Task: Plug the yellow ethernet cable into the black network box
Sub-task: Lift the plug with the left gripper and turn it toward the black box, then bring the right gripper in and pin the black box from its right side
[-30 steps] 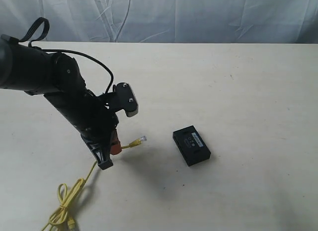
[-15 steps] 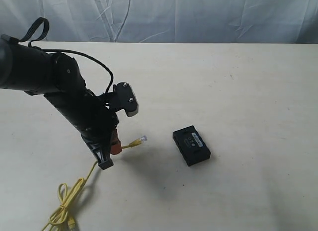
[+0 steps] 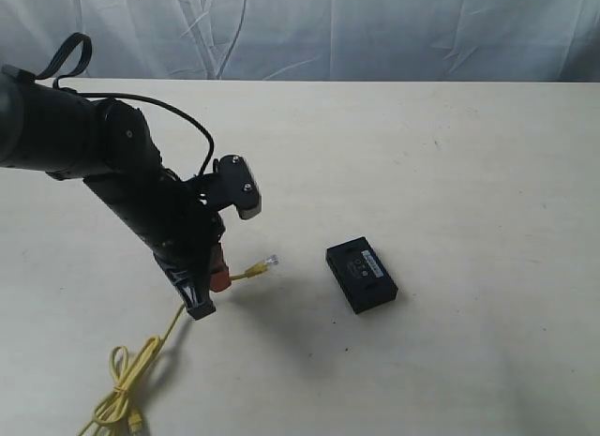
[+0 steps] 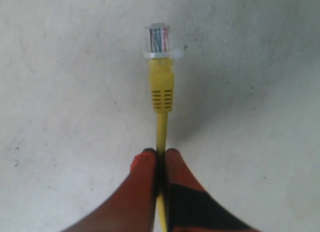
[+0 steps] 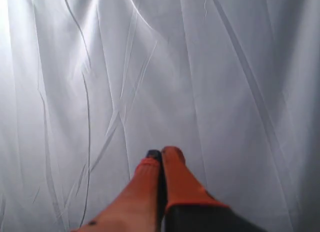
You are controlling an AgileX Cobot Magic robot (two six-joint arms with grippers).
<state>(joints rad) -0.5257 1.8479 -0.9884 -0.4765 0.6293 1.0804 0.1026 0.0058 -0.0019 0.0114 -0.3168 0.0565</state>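
My left gripper (image 3: pixel 219 275) (image 4: pixel 160 153) is shut on the yellow ethernet cable (image 3: pixel 246 271) (image 4: pixel 162 92), a short way behind its clear plug (image 3: pixel 270 262) (image 4: pixel 157 40). The plug sticks out past the fingertips, just above the table, pointing toward the black network box (image 3: pixel 362 275). The box lies flat on the table to the right of the plug, a gap between them, white label strip up. The rest of the cable trails down-left into a knotted loop (image 3: pixel 117 394) at the front edge. My right gripper (image 5: pixel 161 154) is shut on nothing and faces a white curtain; it does not show in the exterior view.
The beige table (image 3: pixel 450 173) carries only the box and the cable. A white curtain (image 3: pixel 328 28) hangs behind its far edge. The left arm's black body (image 3: pixel 103 164) slants across the left part of the table.
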